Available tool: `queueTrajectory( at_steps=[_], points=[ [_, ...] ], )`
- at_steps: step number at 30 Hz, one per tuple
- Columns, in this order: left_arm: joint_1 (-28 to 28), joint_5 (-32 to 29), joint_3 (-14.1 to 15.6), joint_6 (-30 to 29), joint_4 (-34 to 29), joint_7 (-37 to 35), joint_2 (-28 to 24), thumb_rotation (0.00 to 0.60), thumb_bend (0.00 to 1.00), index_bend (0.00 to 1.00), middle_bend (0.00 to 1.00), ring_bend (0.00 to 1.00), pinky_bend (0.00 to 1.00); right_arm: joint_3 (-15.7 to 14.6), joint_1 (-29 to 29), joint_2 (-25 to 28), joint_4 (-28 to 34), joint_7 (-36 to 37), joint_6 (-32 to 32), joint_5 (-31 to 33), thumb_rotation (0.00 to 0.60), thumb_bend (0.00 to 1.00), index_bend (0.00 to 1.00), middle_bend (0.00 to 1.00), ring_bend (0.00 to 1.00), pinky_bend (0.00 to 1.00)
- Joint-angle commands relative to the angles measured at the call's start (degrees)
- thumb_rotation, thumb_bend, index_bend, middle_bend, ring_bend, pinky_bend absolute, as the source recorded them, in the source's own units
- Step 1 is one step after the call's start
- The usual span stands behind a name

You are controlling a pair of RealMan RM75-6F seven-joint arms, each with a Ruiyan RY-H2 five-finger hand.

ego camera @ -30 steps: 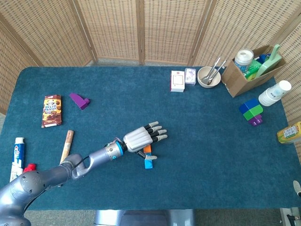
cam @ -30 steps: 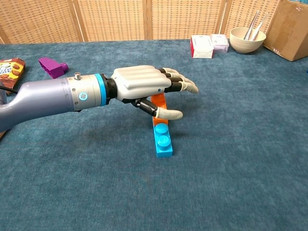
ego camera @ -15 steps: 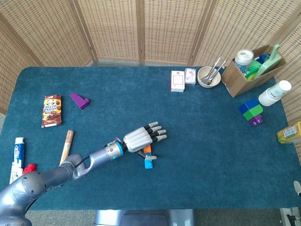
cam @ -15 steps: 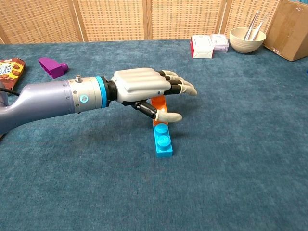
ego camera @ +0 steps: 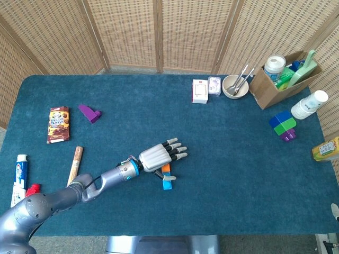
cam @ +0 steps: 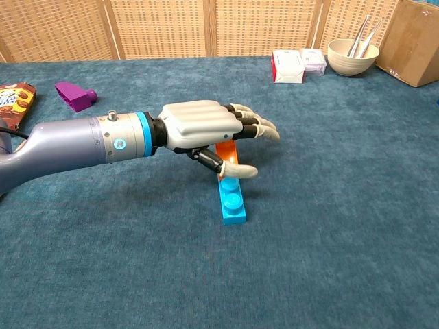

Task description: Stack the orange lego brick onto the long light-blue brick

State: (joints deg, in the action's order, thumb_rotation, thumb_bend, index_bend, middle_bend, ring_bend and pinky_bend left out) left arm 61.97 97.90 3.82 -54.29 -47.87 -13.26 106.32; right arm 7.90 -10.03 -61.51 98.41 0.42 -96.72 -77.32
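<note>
The long light-blue brick lies on the blue cloth just left of the table's middle, pointing away from me. The orange brick sits at its far end, mostly hidden under my left hand. That hand hovers palm down over the orange brick with its fingers stretched out and apart, and its thumb reaches over the blue brick's studs. I cannot tell whether the thumb touches anything. In the head view the left hand covers most of the orange brick, with the light-blue brick showing below it. My right hand is almost out of sight.
A purple brick, a chocolate packet, a stick and a toothpaste tube lie to the left. White boxes, a bowl, a cardboard box, paper cups and stacked bricks stand at the far right.
My left hand has sunk slightly toward the bricks, and its thumb has come lower over the blue brick. The bricks have not moved.
</note>
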Motion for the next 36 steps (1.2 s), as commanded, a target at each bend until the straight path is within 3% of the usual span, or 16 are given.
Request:
queueTrajectory(
  at_steps=[1,9,15,20,29,36],
  points=[
    [-0.09,-0.07,-0.41,-0.67,0.05,-0.05,0.00,0.012,0.29,0.03,0.00,0.00,0.00,-0.01,0.00,0.02,0.00,-0.03,0.02,0.00,0.599,0.22,0.07,0.14,0.00,0.00],
    [-0.01,-1.01,-3.07,-3.46,-2.99,0.81,-2.98,0.014,0.29,0.03,0.00,0.00,0.00,0.20,0.30,0.29,0.07,-0.08,0.28,-0.11,0.599,0.22,0.07,0.14,0.00,0.00],
    [-2.30,-3.27,-5.19,-6.23,-13.67,4.73,-11.50,0.013,0.28,0.03,0.00,0.00,0.00,0.73,1.83,1.11,-0.12,-0.13,2.01,-0.64,0.599,0.22,0.07,0.14,0.00,0.00],
    [-7.13,-6.56,-5.92,-9.38,-26.33,11.08,-21.00,0.014,0.28,0.03,0.00,0.00,0.00,1.39,4.09,1.96,-0.47,-0.48,4.59,-1.08,0.599,0.22,0.07,0.14,0.00,0.00],
    [-19.45,-12.07,-2.72,-17.25,-43.60,19.46,-35.57,0.013,0.28,0.04,0.00,0.00,0.00,1.99,7.97,1.89,-1.89,-2.02,9.23,-0.96,0.599,0.22,0.07,0.14,0.00,0.00],
    [-29.87,-14.12,1.08,-24.55,-49.48,19.81,-43.19,0.015,0.28,0.04,0.00,0.00,0.00,2.12,10.42,1.20,-3.29,-5.70,11.28,-0.88,0.600,0.22,0.08,0.14,0.00,0.00]
  ],
)
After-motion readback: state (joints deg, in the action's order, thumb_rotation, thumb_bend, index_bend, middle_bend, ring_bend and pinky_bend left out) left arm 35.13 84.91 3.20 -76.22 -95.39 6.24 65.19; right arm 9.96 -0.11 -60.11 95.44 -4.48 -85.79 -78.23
